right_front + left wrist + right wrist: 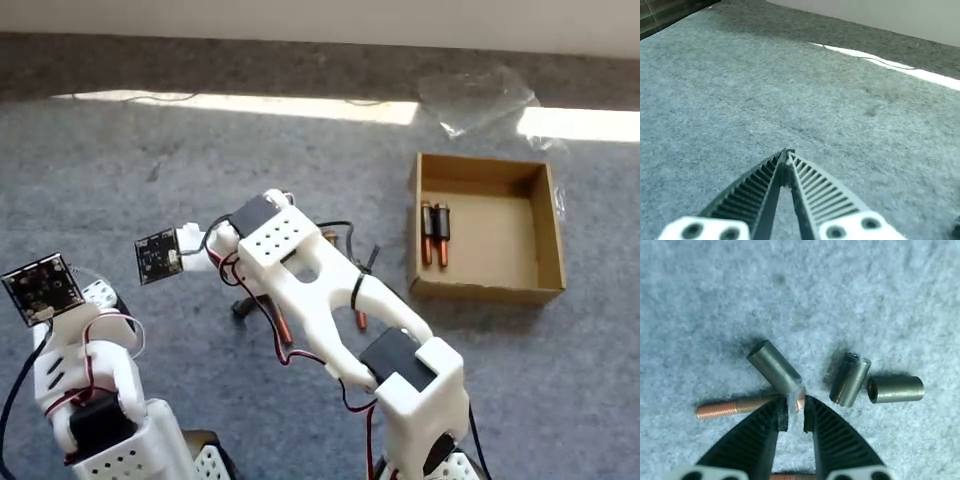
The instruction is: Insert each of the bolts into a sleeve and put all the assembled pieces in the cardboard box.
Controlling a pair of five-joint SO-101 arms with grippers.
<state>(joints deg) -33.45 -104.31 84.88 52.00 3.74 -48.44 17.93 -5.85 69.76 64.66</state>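
Right gripper (796, 412): lowered over the carpet (865, 295), jaws a narrow gap apart. Nothing is seen to be clamped.
- A bolt (735, 406) lies flat on the carpet. One end sits in the gap between the fingertips, and the shaft passes behind one fingertip.
- First sleeve (774, 367): lying flat, set at an angle to the bolt, its near end right at the jaw tips and touching the bolt end.
- Second sleeve (850, 380) and third sleeve (896, 389): lying just beside each other, a little apart from the first, both without a bolt.
- Second bolt (792, 476): partly seen between the finger bases.

Left gripper (786, 156): jaws together with nothing between them, held above the carpet at the near left corner, well apart from the parts.

High view: the right arm (300, 270) is stretched from the near edge toward the carpet's middle. The cardboard box (480, 290) stands toward the right edge, open side up. Two assembled pieces (435, 235) lie side by side in it, against its left wall. A clear plastic bag (480, 100) lies at the far edge, behind the box.
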